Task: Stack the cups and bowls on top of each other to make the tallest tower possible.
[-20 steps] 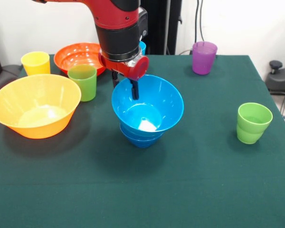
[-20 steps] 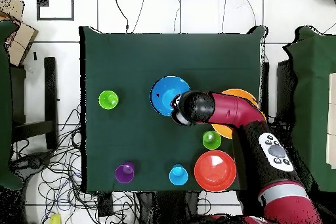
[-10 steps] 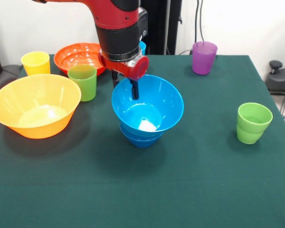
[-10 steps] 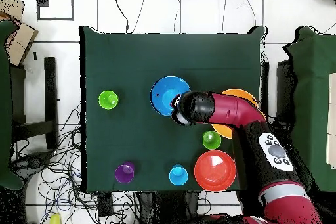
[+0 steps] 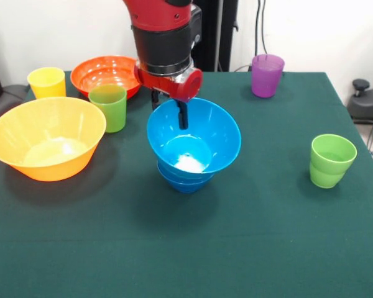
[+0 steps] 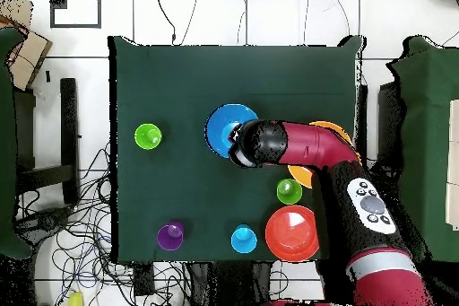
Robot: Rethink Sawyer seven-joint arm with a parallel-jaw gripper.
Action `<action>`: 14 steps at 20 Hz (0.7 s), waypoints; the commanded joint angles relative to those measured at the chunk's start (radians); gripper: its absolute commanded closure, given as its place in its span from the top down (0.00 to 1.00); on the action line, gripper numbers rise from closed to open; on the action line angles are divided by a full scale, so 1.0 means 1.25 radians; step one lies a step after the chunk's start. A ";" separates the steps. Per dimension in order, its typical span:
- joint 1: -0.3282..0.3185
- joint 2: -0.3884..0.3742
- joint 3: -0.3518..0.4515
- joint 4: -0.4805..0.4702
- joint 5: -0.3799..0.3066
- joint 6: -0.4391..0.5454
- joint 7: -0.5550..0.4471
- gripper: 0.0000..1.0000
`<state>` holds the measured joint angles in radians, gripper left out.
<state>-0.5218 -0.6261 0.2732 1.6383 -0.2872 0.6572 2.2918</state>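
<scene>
A big light blue bowl (image 5: pixel 205 133) sits nested on two smaller blue bowls (image 5: pixel 183 183) at mid-table, forming a short tower (image 6: pixel 222 121). My gripper (image 5: pixel 168 112) straddles the bowl's far rim, open, with one finger (image 5: pixel 183 117) inside and one outside. A big yellow-orange bowl (image 5: pixel 46 136) stands at the left and an orange-red bowl (image 5: pixel 102 73) behind it. The cups stand apart: yellow (image 5: pixel 47 82), green (image 5: pixel 108 107), green (image 5: pixel 331 160), purple (image 5: pixel 267 74). The light blue cup (image 5: pixel 186 61) is mostly hidden behind the arm.
In the overhead view the arm (image 6: pixel 309 145) covers most of the yellow-orange bowl and the yellow cup. The table's dark green cloth (image 5: pixel 248 248) reaches the front edge. Cables and a black stand lie off the table's far side.
The gripper has shifted a little to the right and up along the bowl's rim. The big light blue bowl sits at the same height in the stack.
</scene>
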 commanded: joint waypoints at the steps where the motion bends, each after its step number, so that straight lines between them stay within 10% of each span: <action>1: 0.039 -0.048 0.033 -0.057 -0.006 0.112 -0.064 1.00; 14: 0.054 -0.112 -0.001 -0.069 -0.049 0.267 -0.100 1.00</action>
<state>-0.4864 -0.7400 0.2708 1.6101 -0.2876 0.8085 2.2918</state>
